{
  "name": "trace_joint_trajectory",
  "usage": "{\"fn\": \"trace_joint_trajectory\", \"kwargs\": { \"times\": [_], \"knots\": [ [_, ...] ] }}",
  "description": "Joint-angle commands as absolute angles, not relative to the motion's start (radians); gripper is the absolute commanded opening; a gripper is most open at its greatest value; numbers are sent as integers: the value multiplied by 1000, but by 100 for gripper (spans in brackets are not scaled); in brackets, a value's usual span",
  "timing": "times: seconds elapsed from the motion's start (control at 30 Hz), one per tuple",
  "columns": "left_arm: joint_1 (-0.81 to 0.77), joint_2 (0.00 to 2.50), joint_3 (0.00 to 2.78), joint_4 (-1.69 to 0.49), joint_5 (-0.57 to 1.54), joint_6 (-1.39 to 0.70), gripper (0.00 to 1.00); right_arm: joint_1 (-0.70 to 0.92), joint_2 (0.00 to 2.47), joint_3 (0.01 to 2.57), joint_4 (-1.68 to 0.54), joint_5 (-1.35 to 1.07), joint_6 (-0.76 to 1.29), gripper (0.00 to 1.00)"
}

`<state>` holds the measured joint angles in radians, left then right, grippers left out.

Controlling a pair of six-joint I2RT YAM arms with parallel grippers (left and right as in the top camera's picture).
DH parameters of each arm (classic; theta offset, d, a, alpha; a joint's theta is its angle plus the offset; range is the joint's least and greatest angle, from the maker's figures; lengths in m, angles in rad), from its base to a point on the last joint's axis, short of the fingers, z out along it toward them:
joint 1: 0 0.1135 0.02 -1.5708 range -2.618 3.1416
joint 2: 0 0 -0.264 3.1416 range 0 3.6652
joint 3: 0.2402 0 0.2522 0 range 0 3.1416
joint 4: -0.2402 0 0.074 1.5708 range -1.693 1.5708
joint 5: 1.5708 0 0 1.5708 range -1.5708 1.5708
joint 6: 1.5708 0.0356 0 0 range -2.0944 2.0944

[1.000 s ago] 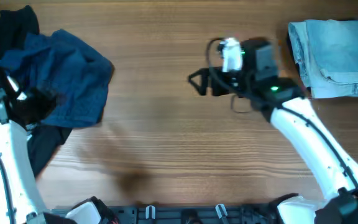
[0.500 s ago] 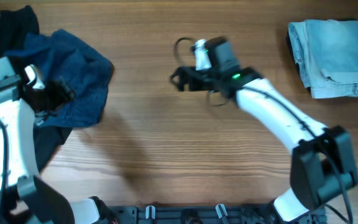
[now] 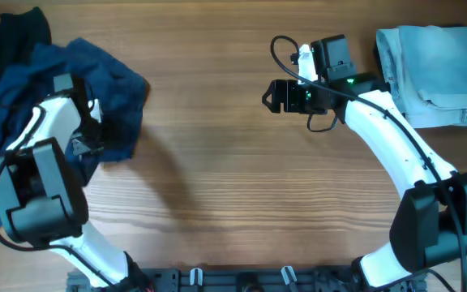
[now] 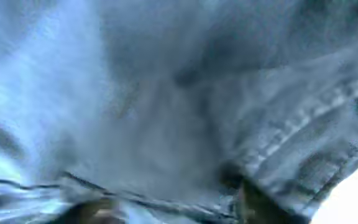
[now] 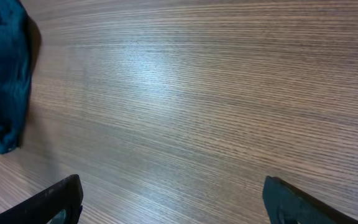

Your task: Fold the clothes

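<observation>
Right arm (image 3: 392, 142) outstretched, jaws apart.

- Tabletop (image 3: 217, 203): wood grain, smooth, with a soft sheen.
- Dark blue clothes (image 3: 116, 89): matt, crumpled denim-like cloth with stitched seams.
- Pale blue garment (image 3: 440, 69): matt denim.
- Right arm (image 3: 396, 154): glossy white plastic shell.

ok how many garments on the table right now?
3 distinguishable: folded pale denim far right; crumpled navy shorts at left; black piece beside them, top-left of the overhead view. The left heap may hide more.
</observation>
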<state>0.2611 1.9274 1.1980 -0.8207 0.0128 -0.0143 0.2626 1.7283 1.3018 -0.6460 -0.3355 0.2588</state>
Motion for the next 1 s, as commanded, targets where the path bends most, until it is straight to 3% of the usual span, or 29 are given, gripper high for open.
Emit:
{"fn": "trace_joint_trajectory", "kwargs": {
  "times": [0.0, 0.07, 0.4, 0.5, 0.53, 0.6, 0.7, 0.8, 0.97],
  "knots": [
    [213, 1992, 1198, -770, 82, -79, 4, 252, 1710, 1319, -618, -333, 239, 91],
    [208, 1984, 1211, -775, 95, -168, 4, 222, 1709, 1334, -618, -334, 239, 90],
    [160, 1813, 1388, -958, 111, -169, 4, 155, 1708, 1377, -622, -338, 235, 90],
    [161, 1812, 1388, -956, 111, -169, 20, 155, 1708, 1377, -622, -341, 236, 90],
    [161, 1812, 1388, -954, 111, -168, 18, 155, 1708, 1377, -622, -341, 236, 90],
    [161, 1812, 1388, -952, 111, -168, 4, 155, 1708, 1377, -623, -341, 237, 90],
    [160, 1812, 1388, -934, 120, -168, 4, 155, 1708, 1377, -623, -341, 239, 90],
    [144, 1811, 1402, -898, 299, -169, 4, 146, 1695, 1397, -622, -337, 237, 89],
    [-58, 1812, 1564, -906, 333, -217, 4, 51, 1668, 1587, -743, -337, 234, 89]
  ]
}}
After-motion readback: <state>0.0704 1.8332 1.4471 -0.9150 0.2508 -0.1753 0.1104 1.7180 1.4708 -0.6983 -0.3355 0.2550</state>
